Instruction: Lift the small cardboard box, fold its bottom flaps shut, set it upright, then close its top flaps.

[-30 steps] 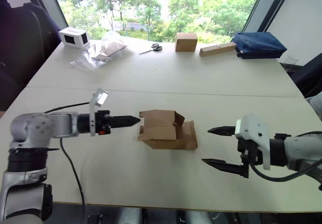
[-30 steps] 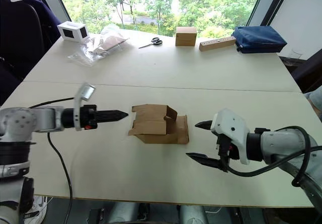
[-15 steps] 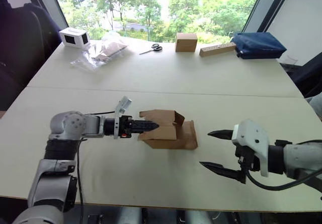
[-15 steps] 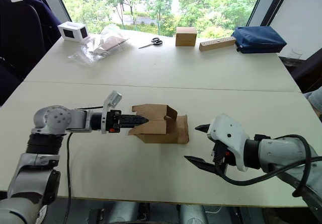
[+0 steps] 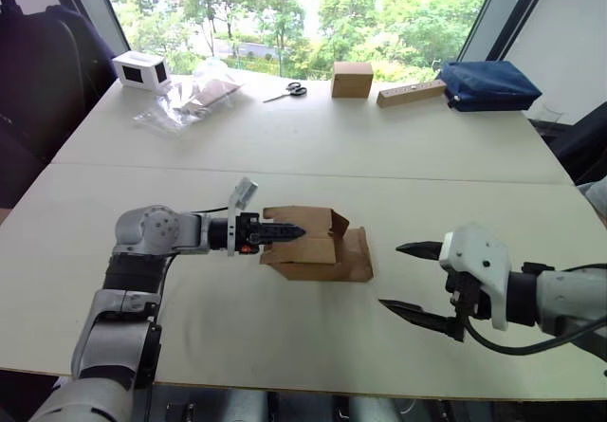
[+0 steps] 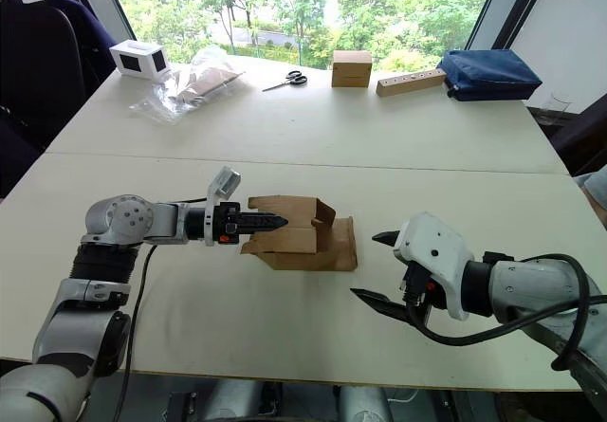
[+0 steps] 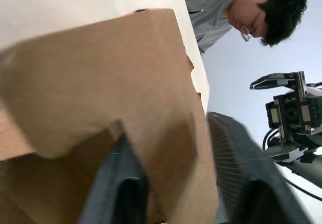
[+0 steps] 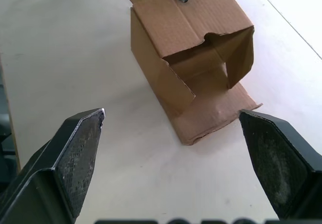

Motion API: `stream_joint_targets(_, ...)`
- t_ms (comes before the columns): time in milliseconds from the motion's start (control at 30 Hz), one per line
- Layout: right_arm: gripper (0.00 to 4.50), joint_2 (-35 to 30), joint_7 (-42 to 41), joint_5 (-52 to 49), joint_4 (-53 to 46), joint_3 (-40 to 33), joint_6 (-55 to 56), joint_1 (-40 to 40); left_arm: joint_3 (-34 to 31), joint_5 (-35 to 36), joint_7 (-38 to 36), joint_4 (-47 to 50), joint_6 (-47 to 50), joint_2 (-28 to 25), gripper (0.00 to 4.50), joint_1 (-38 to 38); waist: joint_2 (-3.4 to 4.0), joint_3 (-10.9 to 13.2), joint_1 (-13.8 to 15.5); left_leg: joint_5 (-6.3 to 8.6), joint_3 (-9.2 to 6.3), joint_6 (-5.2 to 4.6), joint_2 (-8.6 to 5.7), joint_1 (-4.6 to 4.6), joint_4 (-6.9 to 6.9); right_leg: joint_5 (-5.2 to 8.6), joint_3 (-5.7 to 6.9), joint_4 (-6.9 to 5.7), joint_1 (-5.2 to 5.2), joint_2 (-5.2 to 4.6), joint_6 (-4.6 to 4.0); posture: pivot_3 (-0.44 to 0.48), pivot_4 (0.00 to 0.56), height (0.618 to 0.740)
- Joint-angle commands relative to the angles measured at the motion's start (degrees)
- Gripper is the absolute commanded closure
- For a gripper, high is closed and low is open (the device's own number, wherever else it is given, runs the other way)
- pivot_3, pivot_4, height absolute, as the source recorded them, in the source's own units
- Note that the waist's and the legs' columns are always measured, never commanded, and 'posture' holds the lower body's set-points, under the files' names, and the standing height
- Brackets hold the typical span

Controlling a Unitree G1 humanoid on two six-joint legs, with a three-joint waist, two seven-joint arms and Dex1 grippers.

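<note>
One small cardboard box (image 5: 308,244) lies on its side mid-frame on my table (image 5: 285,147), flaps loose.
Plain brown corrugated; one flap (image 5: 357,254) lies flat on the table toward my right gripper (image 5: 412,281), whose jaws are spread wide, well apart from the box. My left gripper (image 5: 289,234) pinches a box flap: my left wrist view shows cardboard between the fingers (image 7: 236,173) and a person (image 7: 236,12) behind; my right wrist view shows the hollow interior (image 8: 211,65).

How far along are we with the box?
Early. The small cardboard box lies on its side on the table, flaps open, not lifted. In hand: the left tool has one finger either side of a box panel. The right tool waits open beside it. Lifting, bottom flaps, uprighting and top flaps remain.
</note>
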State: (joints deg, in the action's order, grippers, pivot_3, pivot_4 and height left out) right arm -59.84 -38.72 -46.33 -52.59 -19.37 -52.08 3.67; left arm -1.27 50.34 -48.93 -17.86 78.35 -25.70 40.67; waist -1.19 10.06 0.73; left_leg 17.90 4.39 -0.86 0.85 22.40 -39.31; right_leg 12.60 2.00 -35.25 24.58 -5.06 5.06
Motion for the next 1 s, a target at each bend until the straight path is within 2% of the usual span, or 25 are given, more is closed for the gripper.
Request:
stream_joint_targets(33,0.0,0.19,-0.04,0.67,-0.29,0.03,1.36,-0.01,-0.57,-0.25,-1.22,0.56,-0.32,0.34,4.41,1.03,0.0,0.0,0.01,0.0,0.0,0.0,0.0,0.0,0.0,0.0,0.0,0.0,0.0,0.0,0.0,0.0,0.15,0.74)
stream_joint_targets(200,0.0,1.1,0.06,2.08,0.13,0.97,2.51,1.03,-0.56,-0.3,-1.57,1.48,-0.47,1.46,4.41,0.57,0.0,0.0,0.03,0.0,0.0,0.0,0.0,0.0,0.0,0.0,0.0,0.0,0.0,0.0,0.0,0.0,0.15,0.74)
stream_joint_targets(300,0.0,4.68,2.07,0.0,1.69,-0.07,2.97,0.28,-1.11,-0.5,-2.86,2.26,-2.82,1.4,4.41,0.73,-0.03,-0.02,0.01,0.0,-0.01,0.0,0.0,0.0,-0.01,-0.01,0.0,0.0,0.0,0.0,0.01,0.0,0.15,0.74)
stream_joint_targets(433,0.0,17.28,13.24,-8.12,9.83,-4.98,4.84,-8.66,-1.63,-2.11,-8.87,5.75,-12.15,-1.3,4.41,3.63,-0.08,-0.01,-0.21,0.0,0.01,0.0,0.01,-0.01,-0.01,-0.01,-0.02,-0.02,0.0,0.01,0.0,0.0,0.15,0.74)
stream_joint_targets(533,0.0,25.49,22.04,-15.78,16.96,-8.47,6.61,-15.7,1.09,-6.19,-14.41,7.88,-21.08,-3.56,4.41,7.93,-0.08,0.01,-0.08,-0.02,0.0,0.04,0.03,0.0,-0.03,-0.03,-0.01,-0.03,0.01,0.02,-0.05,0.0,0.15,0.74)
stream_joint_targets(567,0.57,26.78,23.35,-16.39,18.18,-8.72,7.02,-17.04,1.52,-7.23,-15.52,7.66,-23.23,-3.78,4.5,8.97,-0.06,0.0,0.08,-0.03,0.0,0.05,0.03,0.02,-0.03,-0.03,0.01,-0.03,0.02,0.03,-0.05,0.0,0.15,0.74)
stream_joint_targets(667,1.47,30.24,27.4,-17.45,21.14,-7.57,8.87,-22.83,1.16,-8.61,-17.79,6.65,-27.53,-3.92,4.5,12.73,0.02,-0.05,0.1,-0.02,0.01,0.03,-0.03,0.03,-0.02,-0.04,0.02,-0.03,0.01,-0.02,-0.04,0.0,0.15,0.74)
stream_joint_targets(800,2.98,35.24,36.15,-11.06,26.55,-3.81,12.43,-33.34,1.52,-12.69,-17.1,4.29,-34.51,-2.46,4.5,17.96,0.06,-0.01,-0.48,0.0,0.16,-0.01,-0.07,0.05,-0.03,-0.1,-0.09,0.0,0.05,-0.03,0.06,0.0,0.15,0.74)
stream_joint_targets(933,4.48,37.6,36.64,-10.66,26.63,-1.1,13.22,-36.85,1.78,-13.45,-18.51,3.6,-36.03,-1.63,4.5,20.37,0.08,-0.01,-0.46,0.0,0.08,-0.02,-0.04,0.04,0.01,-0.11,-0.04,-0.06,0.08,0.13,0.09,0.0,0.15,0.74)
stream_joint_targets(1000,4.48,36.65,34.45,-11.51,25.74,0.92,12.14,-37.23,1.81,-13.61,-18.99,3.72,-36.73,-1.18,4.5,21.33,0.09,-0.01,-0.46,0.0,0.05,-0.01,-0.01,0.05,0.06,-0.1,-0.02,-0.06,0.09,0.14,0.09,0.0,0.15,0.74)
